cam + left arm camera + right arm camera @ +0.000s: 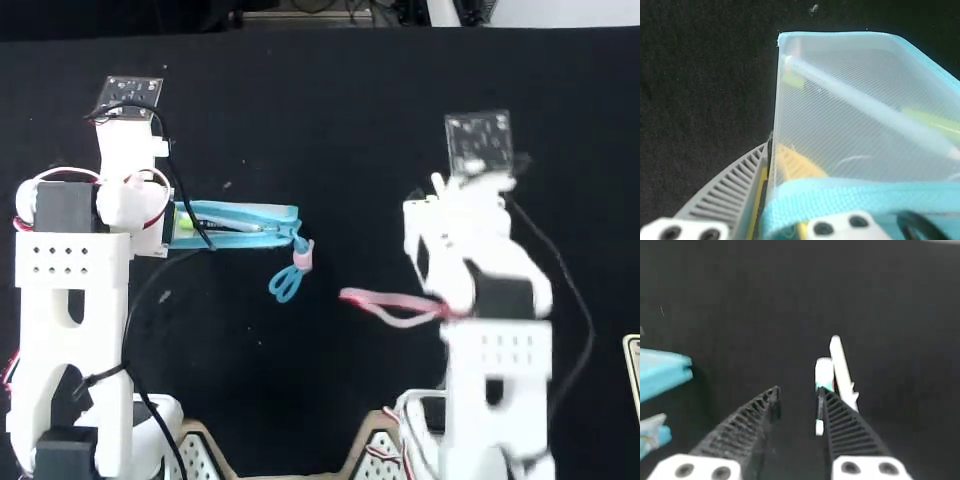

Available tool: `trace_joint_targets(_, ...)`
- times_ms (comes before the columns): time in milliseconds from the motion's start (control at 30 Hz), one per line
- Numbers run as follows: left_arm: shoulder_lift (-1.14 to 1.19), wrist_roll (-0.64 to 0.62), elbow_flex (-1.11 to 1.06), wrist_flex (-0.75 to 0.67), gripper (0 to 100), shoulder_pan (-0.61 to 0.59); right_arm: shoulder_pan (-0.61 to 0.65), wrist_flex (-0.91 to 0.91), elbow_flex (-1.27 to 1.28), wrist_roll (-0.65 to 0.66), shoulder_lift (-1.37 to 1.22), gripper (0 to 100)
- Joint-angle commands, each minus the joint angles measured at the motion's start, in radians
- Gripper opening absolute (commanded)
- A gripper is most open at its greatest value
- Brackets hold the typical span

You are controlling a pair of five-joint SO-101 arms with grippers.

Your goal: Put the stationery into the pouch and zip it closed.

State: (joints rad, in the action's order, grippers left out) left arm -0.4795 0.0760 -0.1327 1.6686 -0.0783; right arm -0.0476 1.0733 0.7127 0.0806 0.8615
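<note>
1. the pouch (pixel 245 222) is held up above the black table (pixel 330 130), and the left gripper (pixel 172 228) holds one end of it. in the left wrist view a grey finger (pixel 737 187) presses against the teal edge. the other finger is hidden behind the mesh, so the grip looks closed on the pouch.
2. part of the loading looks done: through the mesh a pale pen (pixel 865 107) and a yellow-green piece (pixel 930 120) are already inside.
3. the zip pull (pixel 300 250), with its pink and blue tags, sits at the pouch's far end from the left gripper. the contents show between the teal edges from above, so i judge the zip is not yet closed.
4. the right gripper (pixel 799 392) is well apart from the pouch. its jaws are partly open, and i cannot tell whether they have hold of anything.
5. a white pen (pixel 840 367) and a white-and-teal marker (pixel 822 375) show at the tip of one finger; i cannot tell whether they touch it.
6. a pinkish strip (pixel 385 305) lies beside the right arm. it is the arm's own cable, blurred by motion.
7. what is left, by my reading: feed the pen and marker into the pouch, then draw the zip shut. roughly the first half is done.
</note>
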Motion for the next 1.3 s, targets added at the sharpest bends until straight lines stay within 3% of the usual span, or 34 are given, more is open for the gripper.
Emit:
trace_joint_targets(0, 0.008, 0.009, -0.008, 0.005, 3, 0.010, -0.021, 0.009, -0.079, 0.017, -0.262, 11.9)
trace_joint_targets(767, 0.008, 0.009, -0.010, 0.011, 3, 0.010, -0.103, 0.014, -0.711, 0.017, -1.244, 12.0)
trace_joint_targets(1133, 0.008, 0.009, -0.012, 0.011, 3, 0.010, -0.095, 0.014, -0.783, 0.018, -1.408, 12.0)
trace_joint_targets(1267, 0.008, 0.009, -0.012, 0.011, 3, 0.010, -0.074, 0.074, -0.794, 0.140, -1.406, 10.9)
